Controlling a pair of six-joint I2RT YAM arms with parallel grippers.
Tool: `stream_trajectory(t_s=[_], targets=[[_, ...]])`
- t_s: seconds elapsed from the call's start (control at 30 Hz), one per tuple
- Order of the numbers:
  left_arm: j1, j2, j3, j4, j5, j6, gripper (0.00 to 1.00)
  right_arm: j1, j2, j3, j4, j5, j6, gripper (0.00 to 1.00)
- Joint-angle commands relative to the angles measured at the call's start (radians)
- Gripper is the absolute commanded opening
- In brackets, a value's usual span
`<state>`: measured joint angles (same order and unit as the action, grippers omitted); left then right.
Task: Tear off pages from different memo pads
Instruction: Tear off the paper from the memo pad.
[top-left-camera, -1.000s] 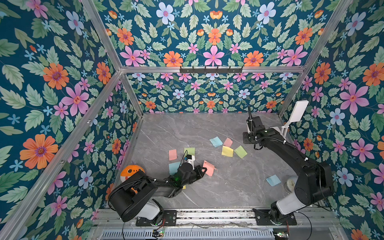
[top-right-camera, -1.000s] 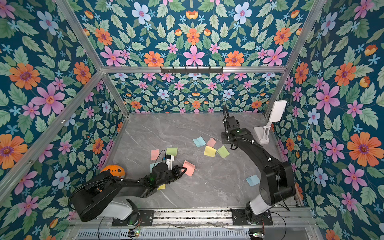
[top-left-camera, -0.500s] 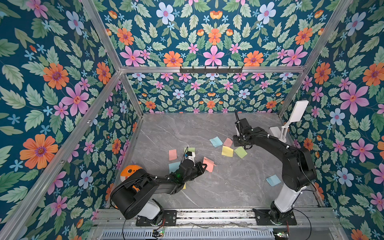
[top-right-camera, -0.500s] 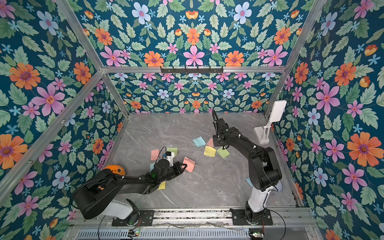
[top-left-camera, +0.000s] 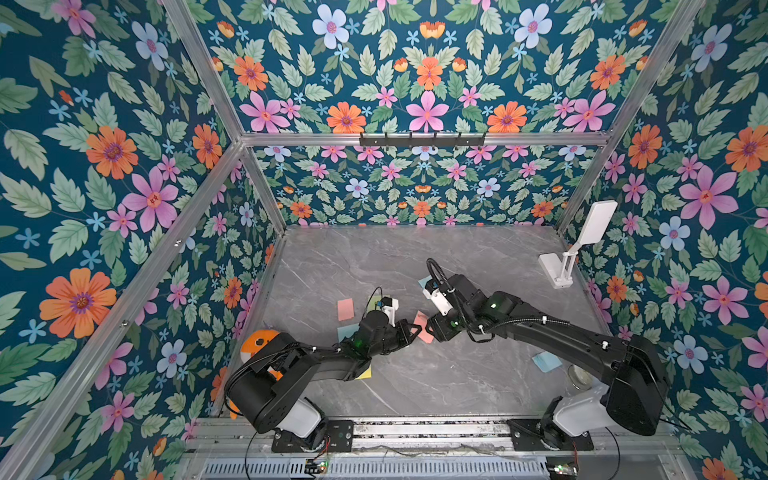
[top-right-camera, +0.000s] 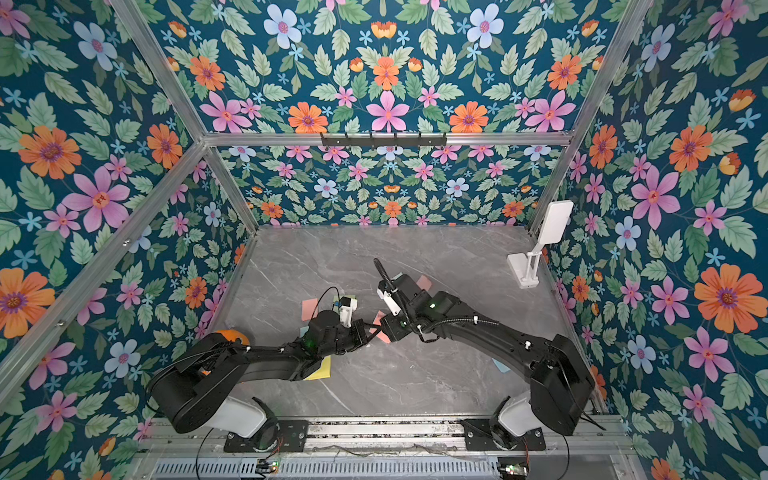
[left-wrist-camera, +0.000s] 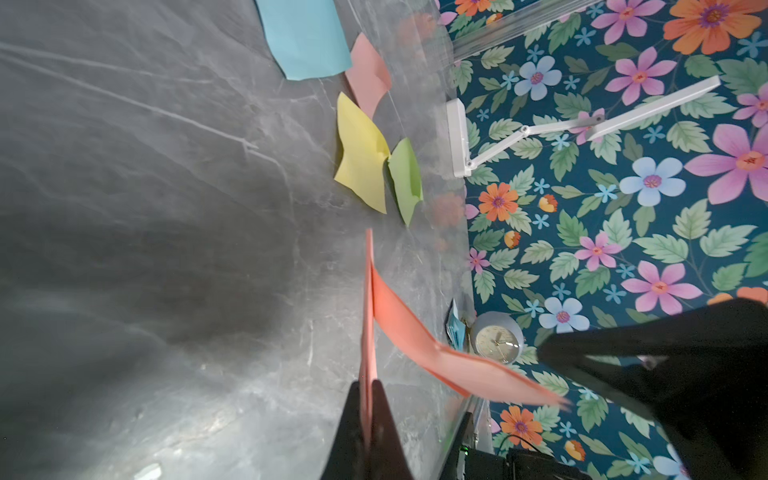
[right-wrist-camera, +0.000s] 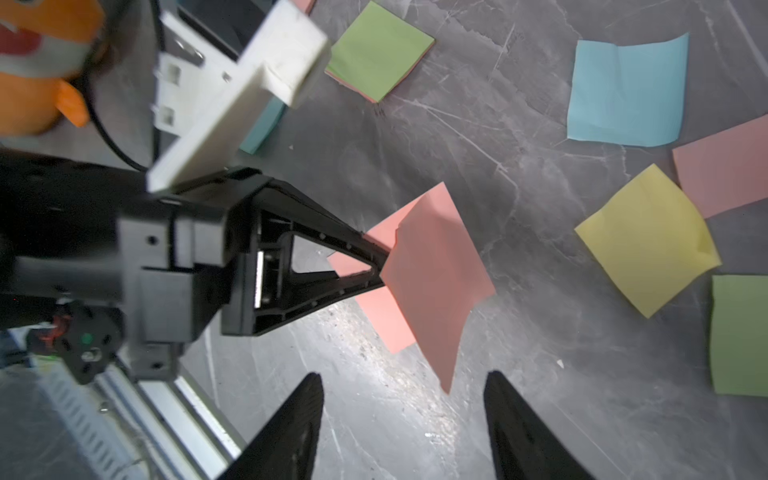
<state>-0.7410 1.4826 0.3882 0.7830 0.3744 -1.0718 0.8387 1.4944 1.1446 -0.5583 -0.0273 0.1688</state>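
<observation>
The left fingers (right-wrist-camera: 345, 239) are seen pressed together on one edge of the pink memo pad (right-wrist-camera: 384, 320), near the middle of the bench (top-left-camera: 478, 386). They reach in from 9 o'clock in both top views. The right fingers (right-wrist-camera: 299, 415) stand apart with nothing between them and come in from 3 o'clock. The top page (right-wrist-camera: 436, 270) is peeled away from the pad and curls toward them, and its free corner hangs just short of their gap. Whether the pad's lower edge rests on the bench cannot be told.

The step in hand is judged to be the taking of that lifted page. It would be done best if only the free corner were closed on, well away from the glued edge, so that a single sheet is caught. The pull should then be made steadily and away from the left fingers, with the pad kept clamped. A sideways snatch could rip the sheet or drag the pad out of the grip.

Loose pages lie toward 1 to 2 o'clock of the pad: a blue page (right-wrist-camera: 627, 89), a yellow page (right-wrist-camera: 648, 241) and a green page (right-wrist-camera: 739, 336). A green-topped pad (right-wrist-camera: 380, 50) is seen near the left wrist.

No brand, label or writing can be read anywhere. A small round clock (left-wrist-camera: 496, 343) is seen at the bench's edge, but its numerals are too small to read.
</observation>
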Motion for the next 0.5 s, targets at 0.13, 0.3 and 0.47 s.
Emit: stream_trajectory(t_s=[0.13, 0.3, 0.47], targets=[[-0.012, -0.048, 0.007, -0.04, 0.025, 0.022, 0.0, 0.075, 0.146, 0.057, -0.022, 0.29, -0.087, 0.54], [-0.023, -0.053, 0.011, -0.082, 0.008, 0.032, 0.0, 0.079, 0.218, 0.104, 0.011, 0.371, -0.061, 0.29], [-0.024, -0.066, -0.012, -0.087, -0.012, 0.031, 0.0, 0.051, 0.252, 0.132, 0.002, 0.431, -0.05, 0.0]])
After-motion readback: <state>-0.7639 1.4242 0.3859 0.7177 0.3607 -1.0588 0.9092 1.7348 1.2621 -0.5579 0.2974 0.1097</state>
